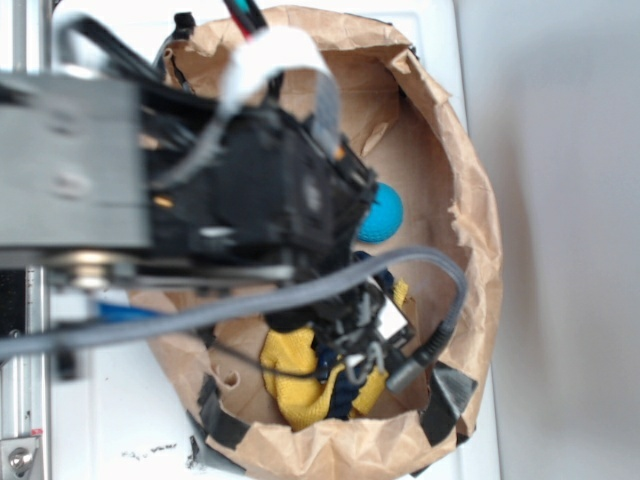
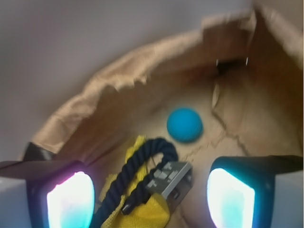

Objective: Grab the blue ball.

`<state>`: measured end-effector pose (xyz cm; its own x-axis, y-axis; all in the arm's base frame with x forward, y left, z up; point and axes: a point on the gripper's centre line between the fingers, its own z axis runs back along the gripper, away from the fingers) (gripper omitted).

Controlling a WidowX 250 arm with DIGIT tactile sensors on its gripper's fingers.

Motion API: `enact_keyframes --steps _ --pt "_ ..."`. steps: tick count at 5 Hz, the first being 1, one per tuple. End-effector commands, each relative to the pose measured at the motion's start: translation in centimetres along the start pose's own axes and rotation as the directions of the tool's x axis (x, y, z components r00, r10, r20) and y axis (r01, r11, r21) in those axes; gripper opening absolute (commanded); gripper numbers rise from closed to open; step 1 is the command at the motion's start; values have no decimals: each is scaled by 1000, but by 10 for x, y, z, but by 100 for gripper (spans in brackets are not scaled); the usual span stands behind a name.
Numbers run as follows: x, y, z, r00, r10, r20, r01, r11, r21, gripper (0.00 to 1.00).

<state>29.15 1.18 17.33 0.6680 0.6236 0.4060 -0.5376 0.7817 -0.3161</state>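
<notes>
Teal-blue and matte, the blue ball (image 2: pixel 185 124) lies free on the brown floor of a paper bag (image 2: pixel 118 71) whose torn walls ring it. In the wrist view, at about seven o'clock from the ball and just beside it, a dark navy twisted rope (image 2: pixel 142 164) loops over a yellow cloth (image 2: pixel 142 213), with a grey metal clip (image 2: pixel 168 183) on top. The tool (image 2: pixel 152 194) stands spread wide, its two glowing pads at the lower corners of that view with nothing between them but the rope, clip and cloth; the ball sits beyond them, toward twelve o'clock, untouched. In the exterior view the ball (image 1: pixel 381 213) shows at three o'clock from the black arm (image 1: pixel 260 190), which hangs over the bag above the white table (image 1: pixel 120 420). As I judge it, the approach is under way: the tool must yet centre on the ball, descend and close.
</notes>
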Motion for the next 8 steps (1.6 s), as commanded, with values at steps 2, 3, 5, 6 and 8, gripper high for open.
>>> enact_keyframes --steps 2,3,5,6,8 --pt "7 41 5 982 183 -47 -169 964 205 100" --pt "7 41 5 982 183 -47 -169 964 205 100" --pt "7 41 5 982 183 -47 -169 964 205 100" --pt "7 41 5 982 183 -47 -169 964 205 100" --pt "18 56 -60 1000 -18 6 17 991 129 100"
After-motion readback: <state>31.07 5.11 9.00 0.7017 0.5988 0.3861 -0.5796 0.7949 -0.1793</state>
